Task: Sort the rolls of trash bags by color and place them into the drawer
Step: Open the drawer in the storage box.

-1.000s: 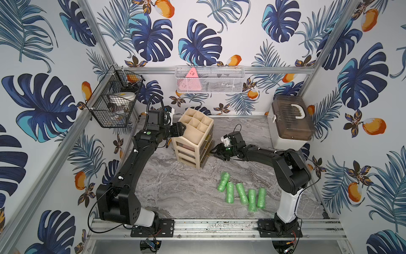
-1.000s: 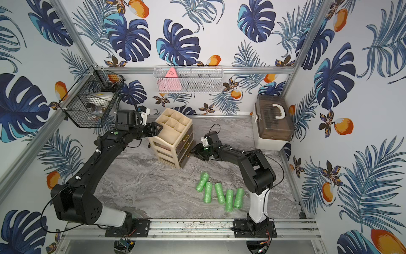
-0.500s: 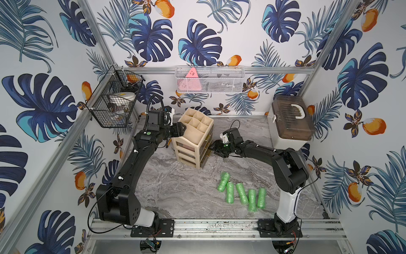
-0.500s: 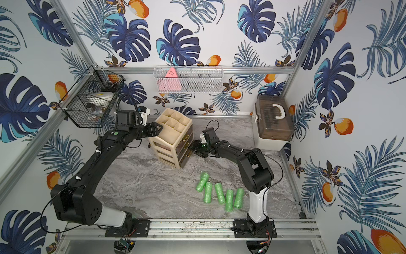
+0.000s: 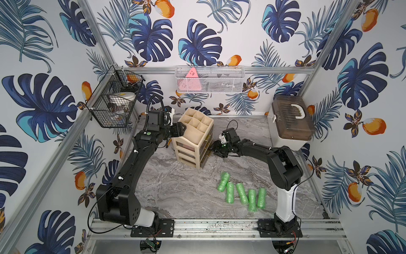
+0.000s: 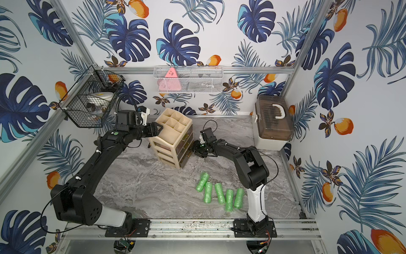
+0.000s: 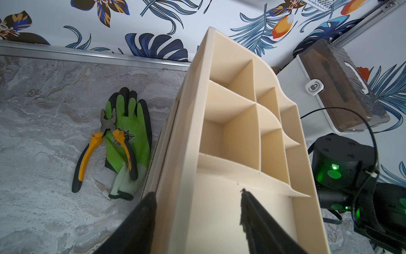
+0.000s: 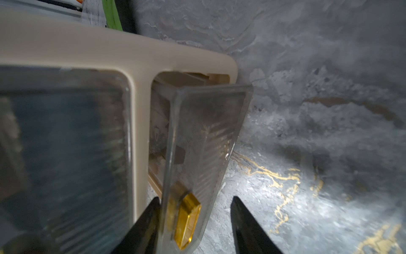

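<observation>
We see the right gripper (image 8: 195, 198) with its two black fingers (image 8: 144, 226) set apart astride the front of a clear drawer (image 8: 206, 136) that stands partly out of the beige frame (image 8: 140, 123), the gold handle (image 8: 186, 222) between them, one finger at the drawer's edge and the other clear of it against the grey marbled surface (image 8: 329, 110).

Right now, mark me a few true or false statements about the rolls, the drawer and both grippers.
1. Five green rolls lie on the table. True.
2. The right gripper holds a roll. False: it holds none and stands astride a drawer's gold handle.
3. That drawer stands slightly out of its frame. True.
4. The left gripper rests on the table. False: it straddles the organizer at its top wall.
</observation>
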You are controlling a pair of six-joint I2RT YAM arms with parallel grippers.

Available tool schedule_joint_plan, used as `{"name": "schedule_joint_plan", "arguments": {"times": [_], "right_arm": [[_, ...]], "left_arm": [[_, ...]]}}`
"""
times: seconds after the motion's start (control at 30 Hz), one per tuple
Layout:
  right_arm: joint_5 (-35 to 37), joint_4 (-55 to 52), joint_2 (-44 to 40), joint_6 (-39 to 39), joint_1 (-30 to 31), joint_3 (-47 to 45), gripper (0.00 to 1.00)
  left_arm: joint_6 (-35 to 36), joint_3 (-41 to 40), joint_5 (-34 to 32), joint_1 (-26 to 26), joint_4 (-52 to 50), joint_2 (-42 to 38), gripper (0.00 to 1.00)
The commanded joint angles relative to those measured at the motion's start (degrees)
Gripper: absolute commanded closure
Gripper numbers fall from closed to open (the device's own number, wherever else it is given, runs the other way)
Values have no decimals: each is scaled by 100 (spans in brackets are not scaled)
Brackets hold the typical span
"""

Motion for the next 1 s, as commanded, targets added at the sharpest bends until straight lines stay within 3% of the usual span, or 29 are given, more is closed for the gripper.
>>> {"name": "schedule_joint_plan", "arguments": {"times": [0.0,0.37,0.97], "right_arm": [[164,-256,12,-116,0,-12,54],[189,-539,-498,-522,-258,-446,65],[193,-860,-1245,-906,-665,-1094,66]], "left_arm": [[125,-83,89,-47,-965,100,35],[147,26,-28,-47,-1062,144,35],[128,103,-54,-47,-1070,172,35]]}}
